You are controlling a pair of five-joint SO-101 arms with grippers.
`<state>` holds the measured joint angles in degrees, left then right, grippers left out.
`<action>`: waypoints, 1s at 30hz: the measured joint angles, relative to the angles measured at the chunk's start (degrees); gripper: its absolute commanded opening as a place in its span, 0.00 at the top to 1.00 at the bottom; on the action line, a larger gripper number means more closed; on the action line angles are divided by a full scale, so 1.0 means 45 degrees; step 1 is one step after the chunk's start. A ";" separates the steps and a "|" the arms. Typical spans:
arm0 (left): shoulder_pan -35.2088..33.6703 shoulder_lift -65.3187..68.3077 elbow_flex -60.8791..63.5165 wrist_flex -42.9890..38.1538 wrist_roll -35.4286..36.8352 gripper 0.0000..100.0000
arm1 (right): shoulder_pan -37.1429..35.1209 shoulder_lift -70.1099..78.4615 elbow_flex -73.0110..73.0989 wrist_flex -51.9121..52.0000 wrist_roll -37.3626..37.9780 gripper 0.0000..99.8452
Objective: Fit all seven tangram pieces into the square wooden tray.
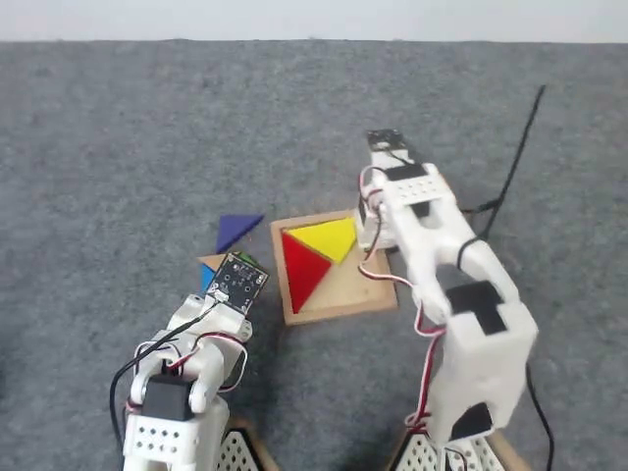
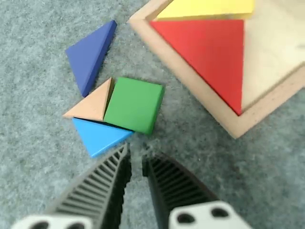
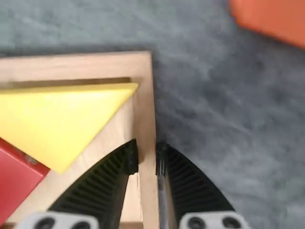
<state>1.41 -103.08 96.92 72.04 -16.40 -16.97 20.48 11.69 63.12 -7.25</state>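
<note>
The square wooden tray [image 1: 339, 310] lies near the middle of the grey-covered bench [image 1: 118, 147], turned a little askew, with a red triangle [image 1: 302, 270] and a yellow triangle [image 1: 329, 238] lying flat inside it, their short edges meeting. The right arm [image 1: 461, 285] stretches forward from the near edge, bent at the elbow, its wrist dipping to the tray's right side. There the right gripper [image 3: 147, 155] is pinched narrowly on the tray's wall, one finger inside and one outside, close to the yellow triangle's tip. An orange piece [image 3: 271, 19] lies on the bench beyond that corner, apart from the tray. The left arm [image 1: 186, 363] is folded low and short, its wrist over the loose pieces left of the tray. The left gripper [image 2: 136, 160] has its fingers drawn almost together, nothing between them, tips pointing at a cluster where a tan triangle [image 2: 93, 102], a green square [image 2: 134, 105] and a light blue triangle [image 2: 100, 136] touch. A dark blue triangle [image 2: 90, 55] lies just beyond them
</note>
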 measured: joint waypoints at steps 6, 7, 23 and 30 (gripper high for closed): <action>0.0000 0.0000 0.0000 0.0000 0.0000 0.96 | 0.0117 -0.2403 0.2950 -0.1407 -0.0137 0.88; 0.0000 0.0000 0.0000 0.0000 0.0000 0.96 | 0.0117 -0.2598 0.3106 -0.1348 -0.0020 0.86; 0.0000 0.0000 0.0000 0.0000 0.0000 0.96 | -0.2305 -0.2794 0.3223 -0.2637 0.0274 0.76; 0.0000 0.0000 0.0000 0.0000 0.0000 0.96 | -0.2188 -0.3692 0.3223 -0.2540 0.1797 0.75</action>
<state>1.41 -103.08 96.92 72.04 -16.40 -26.81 3.87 26.20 51.69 0.84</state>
